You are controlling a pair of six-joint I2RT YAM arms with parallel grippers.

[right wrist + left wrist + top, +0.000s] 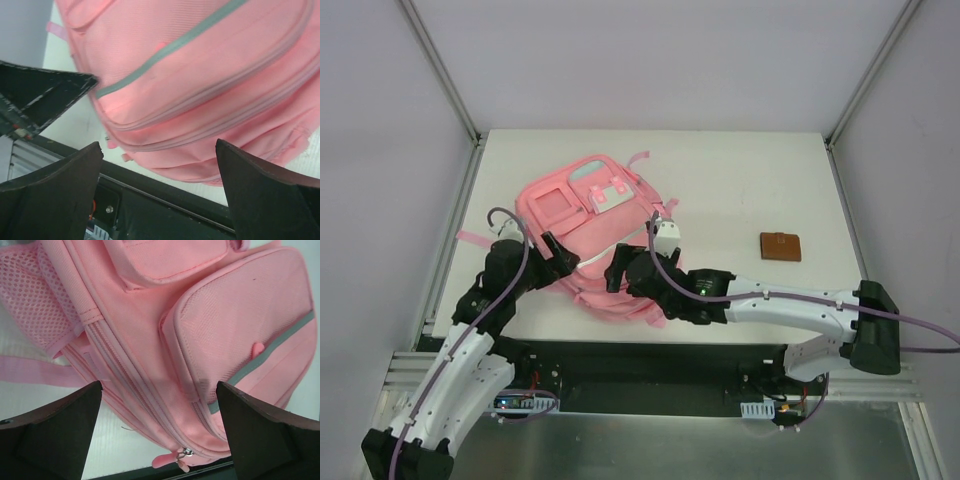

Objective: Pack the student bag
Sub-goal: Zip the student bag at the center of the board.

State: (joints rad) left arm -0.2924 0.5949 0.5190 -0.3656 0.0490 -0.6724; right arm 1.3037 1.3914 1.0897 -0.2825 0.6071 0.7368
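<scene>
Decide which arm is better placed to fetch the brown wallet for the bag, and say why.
Right, most likely. The brown wallet lies on the right arm's side of the table, nothing between. The left arm would have to reach across the student bag first.

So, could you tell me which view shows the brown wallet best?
The top view: the brown wallet lies in full view on the table, right of the student bag. Neither wrist view shows it, only the bag.

Table (740, 170): student bag (582, 232) left, wallet (780, 246) right (well apart).
</scene>
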